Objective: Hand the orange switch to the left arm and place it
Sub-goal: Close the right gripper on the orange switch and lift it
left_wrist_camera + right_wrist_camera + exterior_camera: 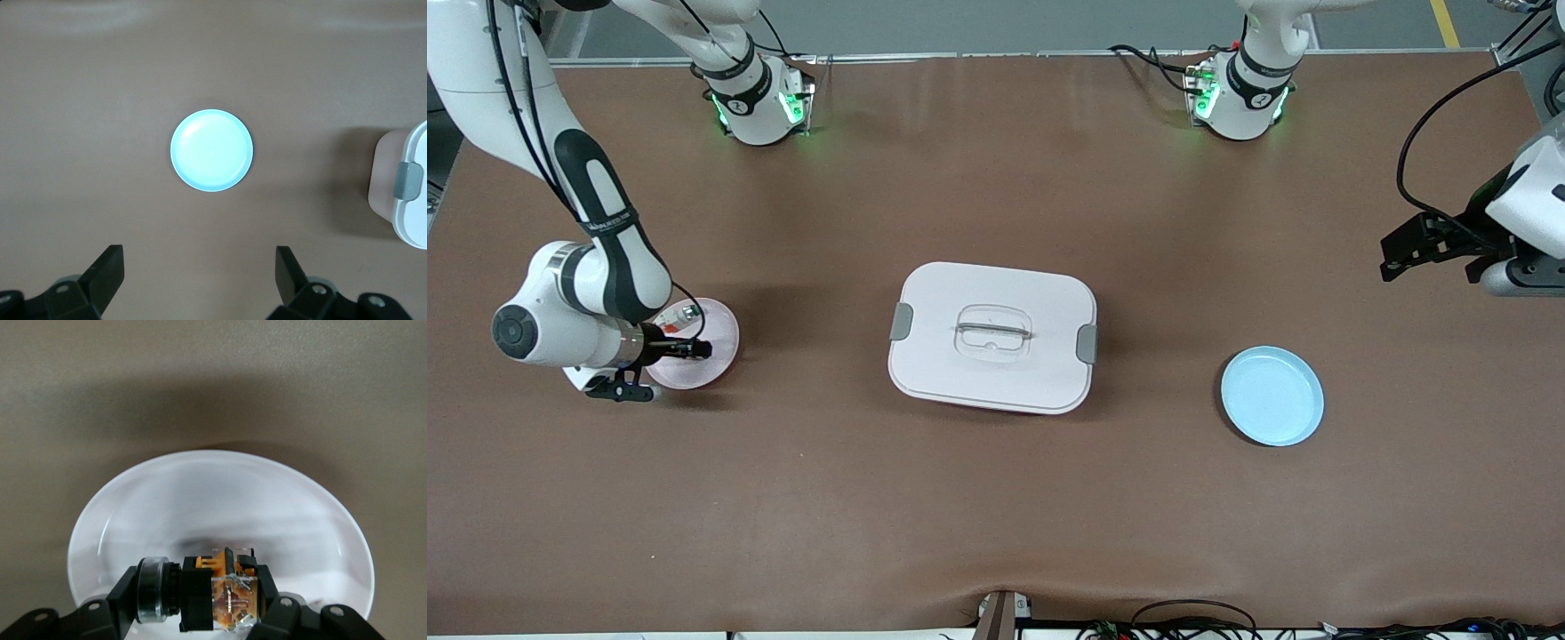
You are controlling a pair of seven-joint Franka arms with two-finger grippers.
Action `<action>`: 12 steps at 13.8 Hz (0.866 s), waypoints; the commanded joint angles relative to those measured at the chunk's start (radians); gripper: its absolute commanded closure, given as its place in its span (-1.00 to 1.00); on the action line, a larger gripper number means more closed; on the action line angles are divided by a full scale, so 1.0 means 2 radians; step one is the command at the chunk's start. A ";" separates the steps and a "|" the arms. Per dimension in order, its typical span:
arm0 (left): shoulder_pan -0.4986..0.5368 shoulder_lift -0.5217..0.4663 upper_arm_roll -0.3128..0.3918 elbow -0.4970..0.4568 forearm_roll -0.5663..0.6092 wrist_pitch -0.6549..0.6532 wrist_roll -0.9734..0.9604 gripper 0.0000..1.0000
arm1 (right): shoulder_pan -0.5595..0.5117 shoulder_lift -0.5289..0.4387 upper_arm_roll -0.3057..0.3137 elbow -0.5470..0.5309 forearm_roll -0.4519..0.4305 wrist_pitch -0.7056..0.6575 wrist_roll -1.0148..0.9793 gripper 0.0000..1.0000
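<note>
Gripping the orange switch point(223, 597), the right gripper point(200, 603) is seen low over the pink plate point(716, 351) at the right arm's end of the table. In the right wrist view the black fingers point(130, 590) are clamped on the part from both sides — its black body, a silver ring and an orange, partly clear block are visible between them. Whether the switch is lifted off the plate or touches it cannot be told. In the front view the switch is partly hidden by the right gripper point(685, 349).

The box point(992, 336) is placed in the middle of the table, well apart from the pink plate; its lid is on, with grey latches at both short sides and a clear recessed handle on top.

The blue plate point(1272, 396) lies toward the left arm's end of the table, a little nearer to the front camera than the box.

The left gripper point(200, 280) is held high over the table at that end — its fingers point(107, 270) are spread wide and nothing is between them. The left arm waits.
</note>
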 commanded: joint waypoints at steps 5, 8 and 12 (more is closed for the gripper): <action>0.016 -0.013 0.000 0.004 0.007 -0.024 0.010 -1.00 | -0.003 -0.046 0.009 0.085 0.044 -0.186 0.094 1.00; 0.022 -0.015 -0.005 0.004 -0.019 -0.047 0.009 -1.00 | 0.001 -0.052 0.015 0.147 0.094 -0.290 0.151 1.00; 0.017 -0.011 -0.007 0.001 -0.098 -0.043 0.007 -1.00 | 0.027 -0.052 0.016 0.200 0.150 -0.352 0.239 1.00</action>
